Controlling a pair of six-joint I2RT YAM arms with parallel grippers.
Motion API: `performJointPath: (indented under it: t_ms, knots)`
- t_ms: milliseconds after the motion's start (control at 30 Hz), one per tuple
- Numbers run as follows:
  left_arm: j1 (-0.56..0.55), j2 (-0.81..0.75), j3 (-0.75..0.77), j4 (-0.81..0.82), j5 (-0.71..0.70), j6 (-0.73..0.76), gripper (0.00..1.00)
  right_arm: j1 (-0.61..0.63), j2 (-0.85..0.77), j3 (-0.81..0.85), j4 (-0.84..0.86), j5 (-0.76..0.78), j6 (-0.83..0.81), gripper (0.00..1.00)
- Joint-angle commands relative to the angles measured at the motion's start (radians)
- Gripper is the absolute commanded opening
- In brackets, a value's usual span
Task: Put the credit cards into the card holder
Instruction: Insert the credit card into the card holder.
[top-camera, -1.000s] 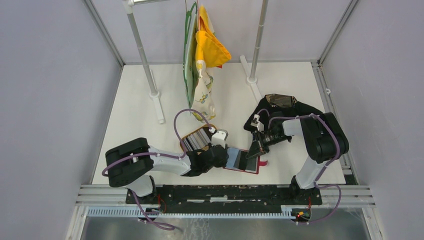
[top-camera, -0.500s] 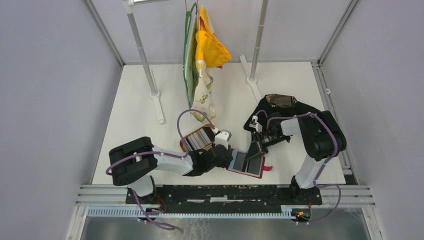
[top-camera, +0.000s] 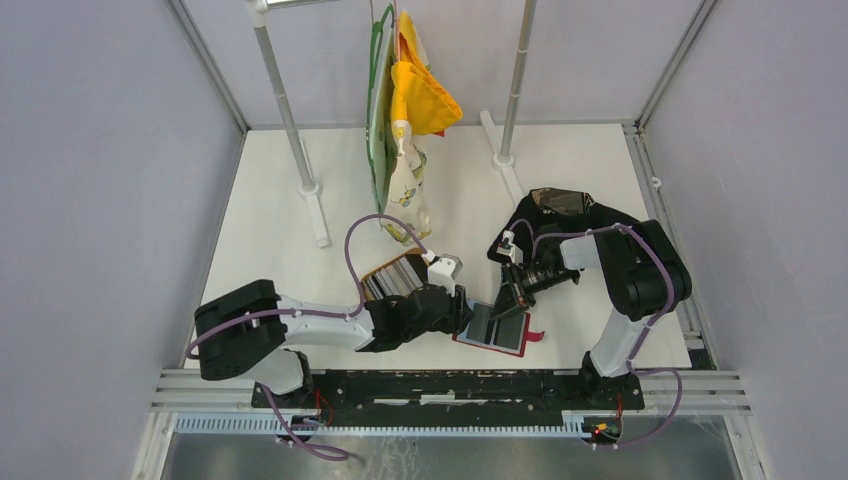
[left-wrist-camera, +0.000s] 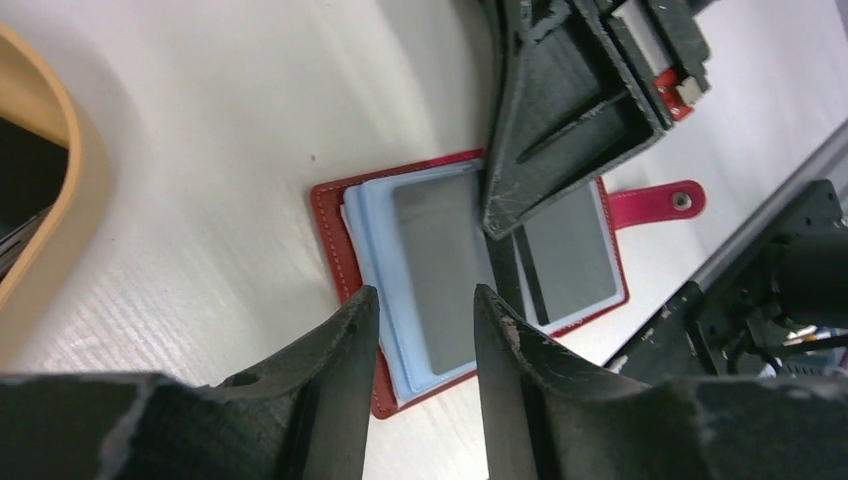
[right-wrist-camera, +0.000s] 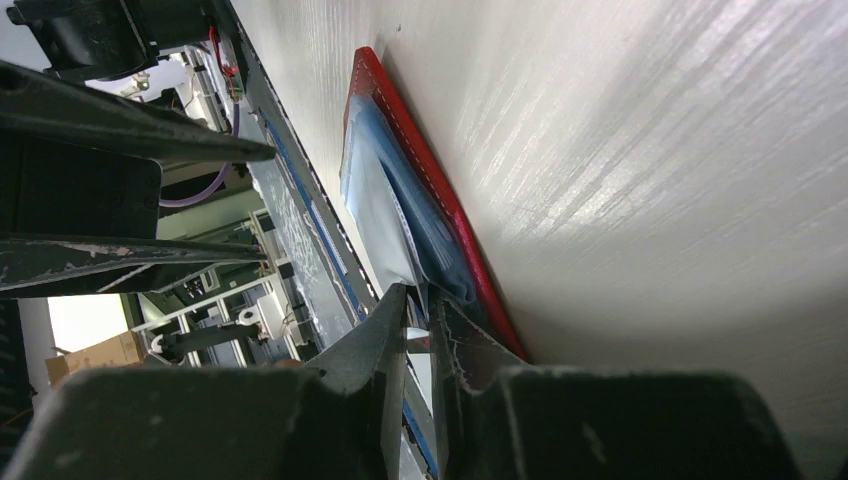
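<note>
The red card holder (top-camera: 520, 338) lies open on the table near the front edge. In the left wrist view (left-wrist-camera: 335, 235) its pale-blue sleeves hold grey credit cards (left-wrist-camera: 440, 260). My left gripper (top-camera: 466, 317) hovers open and empty over its left edge (left-wrist-camera: 425, 300). My right gripper (top-camera: 508, 303) reaches down onto the holder's middle (left-wrist-camera: 500, 215). In the right wrist view (right-wrist-camera: 420, 298) it is nearly shut on a thin pale-blue sleeve (right-wrist-camera: 385, 215) of the holder. More credit cards (top-camera: 395, 278) lie in the tan wooden tray (top-camera: 365, 290).
The tray's rim (left-wrist-camera: 75, 200) is just left of the left gripper. A black cloth (top-camera: 570, 212) lies behind the right arm. Coloured cloths (top-camera: 405, 120) hang from a rack with two posts (top-camera: 295, 140) at the back. The table's front rail (top-camera: 450, 385) is close.
The card holder shifted slightly right and turned a little a second ago. My left arm's elbow moved left and its gripper stretched towards the holder. The right gripper stays on the holder.
</note>
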Motion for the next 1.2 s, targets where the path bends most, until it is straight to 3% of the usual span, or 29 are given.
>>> performJointPath:
  t_ms: [0, 300, 567, 800, 1000, 1167]
  knots:
    - [-0.016, -0.038, 0.036, 0.012, 0.057, 0.0, 0.44, 0.004, 0.007, 0.032, 0.005, 0.032, -0.032, 0.19]
    - [-0.116, 0.116, 0.187, -0.01, 0.032, -0.074, 0.34, 0.005, 0.008, 0.031, 0.005, 0.044, -0.032, 0.19]
    - [-0.161, 0.298, 0.42, -0.276, -0.138, -0.121, 0.19, 0.004, 0.01, 0.032, 0.001, 0.049, -0.06, 0.19]
    - [-0.166, 0.363, 0.475, -0.302, -0.16, -0.108, 0.19, 0.005, 0.014, 0.034, -0.006, 0.053, -0.065, 0.19]
    - [-0.166, 0.404, 0.523, -0.422, -0.235, -0.121, 0.2, 0.006, 0.014, 0.035, -0.007, 0.055, -0.067, 0.2]
    - [-0.165, 0.406, 0.524, -0.449, -0.281, -0.124, 0.3, 0.004, 0.013, 0.04, -0.015, 0.055, -0.075, 0.22]
